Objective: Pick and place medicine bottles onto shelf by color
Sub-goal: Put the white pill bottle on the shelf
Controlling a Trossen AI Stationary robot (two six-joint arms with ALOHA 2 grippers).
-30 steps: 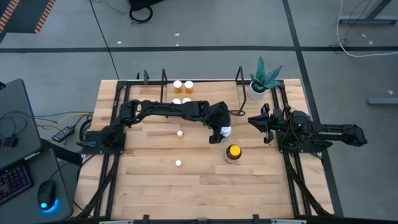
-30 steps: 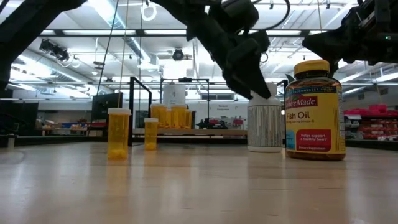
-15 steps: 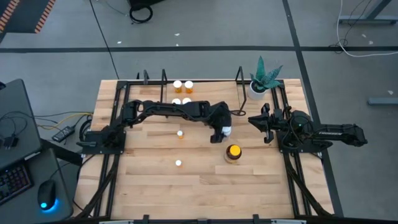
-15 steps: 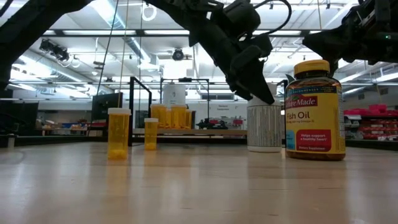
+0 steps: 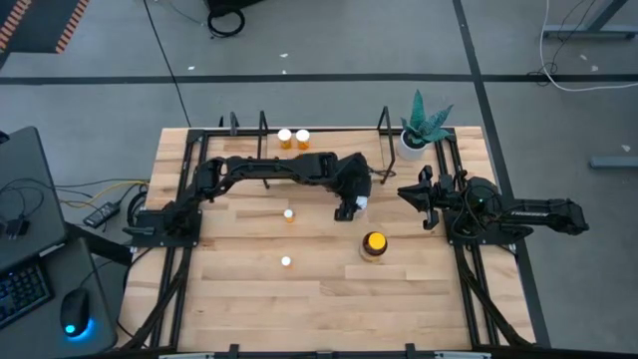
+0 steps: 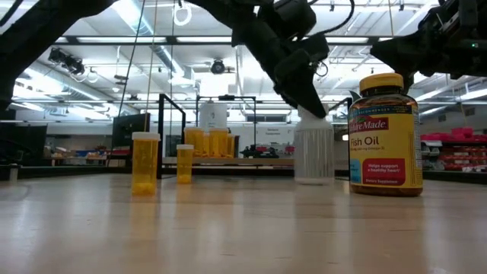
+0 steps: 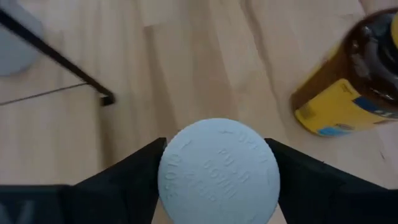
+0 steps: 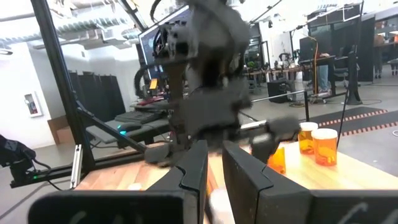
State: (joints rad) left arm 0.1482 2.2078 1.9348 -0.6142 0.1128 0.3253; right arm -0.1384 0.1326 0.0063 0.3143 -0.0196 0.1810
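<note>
White bottle (image 6: 313,154) lifted since earlier, left gripper (image 5: 349,204) clamping its cap

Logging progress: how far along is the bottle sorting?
Done: small orange bottles stand on the shelf. In hand: left end effector grips the white bottle. Left: two orange bottles and the fish oil bottle on the table. Right end effector waits near the plant pot.
</note>
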